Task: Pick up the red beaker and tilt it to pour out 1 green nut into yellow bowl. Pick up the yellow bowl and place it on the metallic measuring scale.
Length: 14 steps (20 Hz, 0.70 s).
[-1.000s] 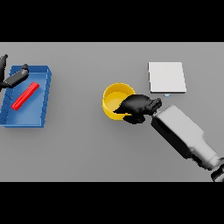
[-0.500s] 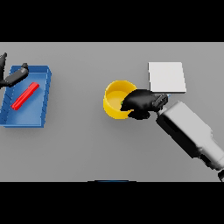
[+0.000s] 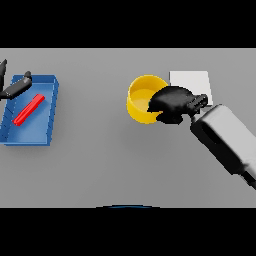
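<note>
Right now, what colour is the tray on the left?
Blue: the tray shows best in the head view.

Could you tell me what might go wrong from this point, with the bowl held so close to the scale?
The right hand is curled over just one side of the yellow bowl, so the bowl could tip or slip as it is carried. The metallic scale lies right beside the bowl, partly hidden by the hand; the bowl could be set down off-centre or knock its edge. The left hand hovers over the blue tray holding the red beaker.
</note>
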### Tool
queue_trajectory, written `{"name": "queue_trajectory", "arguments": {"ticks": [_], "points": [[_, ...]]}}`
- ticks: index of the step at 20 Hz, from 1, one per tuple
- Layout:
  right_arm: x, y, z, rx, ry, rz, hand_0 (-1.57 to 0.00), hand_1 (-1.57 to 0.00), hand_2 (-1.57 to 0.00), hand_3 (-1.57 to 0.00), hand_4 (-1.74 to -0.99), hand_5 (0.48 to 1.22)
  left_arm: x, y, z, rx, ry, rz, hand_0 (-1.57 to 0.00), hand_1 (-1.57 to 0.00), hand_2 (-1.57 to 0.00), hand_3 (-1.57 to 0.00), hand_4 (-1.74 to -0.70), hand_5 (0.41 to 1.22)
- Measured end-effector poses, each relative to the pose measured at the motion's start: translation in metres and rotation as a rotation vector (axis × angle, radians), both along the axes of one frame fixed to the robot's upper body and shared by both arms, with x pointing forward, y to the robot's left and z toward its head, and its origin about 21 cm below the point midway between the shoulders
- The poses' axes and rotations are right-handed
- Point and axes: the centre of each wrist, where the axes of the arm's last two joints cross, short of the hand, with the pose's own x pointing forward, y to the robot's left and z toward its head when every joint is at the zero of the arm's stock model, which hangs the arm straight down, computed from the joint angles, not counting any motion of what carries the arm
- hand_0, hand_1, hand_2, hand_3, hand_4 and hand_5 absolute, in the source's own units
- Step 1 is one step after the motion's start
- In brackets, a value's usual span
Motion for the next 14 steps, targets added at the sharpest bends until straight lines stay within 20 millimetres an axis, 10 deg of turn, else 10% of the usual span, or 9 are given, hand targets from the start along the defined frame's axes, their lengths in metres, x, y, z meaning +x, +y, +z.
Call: {"name": "queue_trajectory", "arguments": {"ticks": [14], "points": [[0.053, -0.08, 0.015, 0.008, -0.123, -0.258, -1.57, -1.57, -1.57, -1.18, -1.72, 1.221, -0.012, -0.002, 0.005, 0.011, 0.022, 0.027, 0.0, 0.0, 0.0, 0.0, -0.83, 0.769]]}}
